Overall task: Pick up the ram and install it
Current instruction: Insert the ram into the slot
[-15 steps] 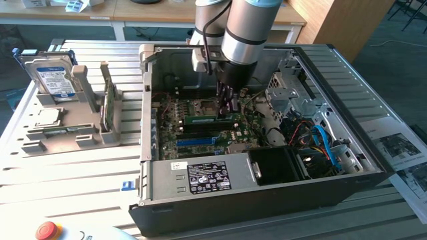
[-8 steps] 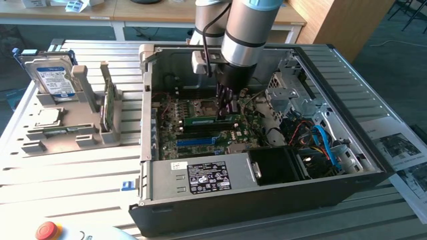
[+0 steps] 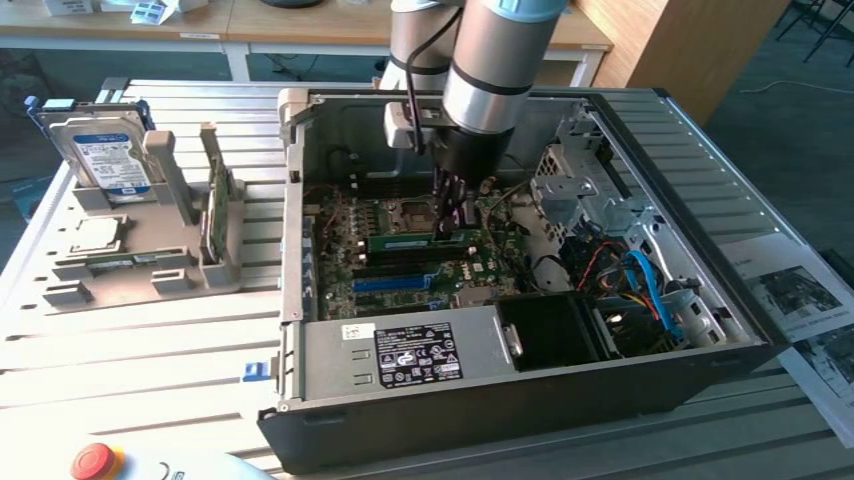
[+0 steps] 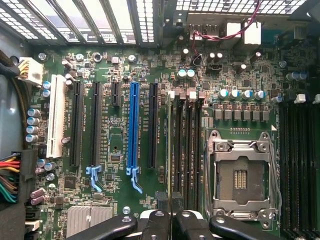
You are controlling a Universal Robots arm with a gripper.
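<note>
Inside the open computer case [image 3: 296, 330], my gripper [image 3: 454, 222] reaches down to the motherboard [image 3: 347, 250]. It is shut on the ram [image 3: 407, 241], a long green stick that stands on edge over the black memory slots [image 4: 186, 145] beside the empty processor socket [image 4: 240, 175]. In the wrist view the ram [image 4: 169, 150] shows as a thin pale line running away from between the black fingertips [image 4: 161, 201] of the gripper [image 4: 169, 202]. Whether it sits fully in a slot I cannot tell.
A grey holder [image 3: 147, 270] at the exterior view's left carries a hard drive [image 3: 110, 160], a square silver chip [image 3: 96, 235] and another upright green stick [image 3: 216, 205]. Cables [image 3: 641, 280] and a drive cage [image 3: 574, 190] crowd the case. A red button [image 3: 96, 460] sits near the table's edge.
</note>
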